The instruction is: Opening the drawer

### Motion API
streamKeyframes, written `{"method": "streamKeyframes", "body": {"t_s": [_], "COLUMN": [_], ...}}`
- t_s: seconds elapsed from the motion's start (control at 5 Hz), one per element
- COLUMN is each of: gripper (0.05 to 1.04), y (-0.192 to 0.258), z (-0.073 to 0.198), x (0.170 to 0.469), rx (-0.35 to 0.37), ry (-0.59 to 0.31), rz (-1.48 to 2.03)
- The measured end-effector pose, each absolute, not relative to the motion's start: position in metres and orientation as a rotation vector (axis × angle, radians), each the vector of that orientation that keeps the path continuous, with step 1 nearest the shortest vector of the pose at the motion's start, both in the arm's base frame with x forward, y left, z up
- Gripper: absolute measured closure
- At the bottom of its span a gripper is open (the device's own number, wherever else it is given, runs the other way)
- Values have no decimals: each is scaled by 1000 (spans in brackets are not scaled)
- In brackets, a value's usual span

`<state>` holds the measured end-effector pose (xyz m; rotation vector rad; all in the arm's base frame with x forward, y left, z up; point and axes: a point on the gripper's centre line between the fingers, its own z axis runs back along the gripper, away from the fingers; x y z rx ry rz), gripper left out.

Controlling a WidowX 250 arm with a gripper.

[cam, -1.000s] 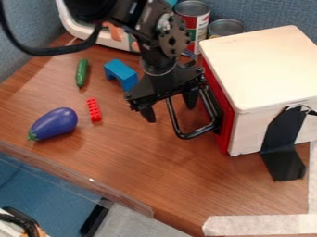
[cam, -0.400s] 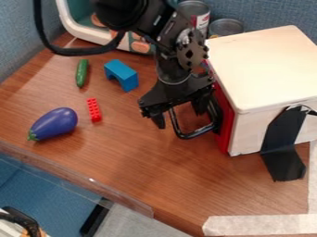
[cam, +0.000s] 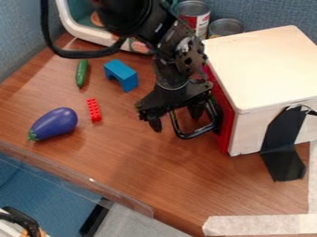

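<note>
Red face to the left, it's the drawer front (cam: 226,125) on the right half of the table (cam: 142,171), set against the pale box (cam: 263,65), and its black handle (cam: 199,133) juts out leftward! The box's side reaches away to the right, black tape (cam: 283,143) running down it onto the wood. And look at the gripper (cam: 176,118), hanging right over that handle, jaws apart, one on the left outside the loop, the other over toward the red front! Now the edges: the table's near edge slants from the left down toward the near middle, a clear strip (cam: 74,174) along it, and a broad stretch of wood lies between that and the handle. Over left, the eggplant (cam: 53,124) sits nearest that strip, the red brick (cam: 94,110) between it and the gripper, blue block (cam: 121,75) and cucumber (cam: 82,73) farther back. As for the line of it, the front's long axis runs far to near, drifting right as it comes, and the handle's outer bar follows roughly that same line!
</note>
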<state>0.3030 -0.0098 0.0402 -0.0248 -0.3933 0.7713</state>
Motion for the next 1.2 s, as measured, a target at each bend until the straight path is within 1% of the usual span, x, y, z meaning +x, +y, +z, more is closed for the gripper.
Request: {"method": "streamKeyframes", "body": {"t_s": [0.4, 0.6, 0.8, 1.0, 1.2], "gripper": [736, 923, 960, 961, 962], "y": [-3, -1, 3, 12, 18], "z": [35, 34, 35, 38, 39], "x": [294, 287, 280, 272, 267], "rx": [25, 51, 75, 83, 85], "ry": [-378, -371, -366, -366, -346], "rz": [766, 738, 726, 730, 736]}}
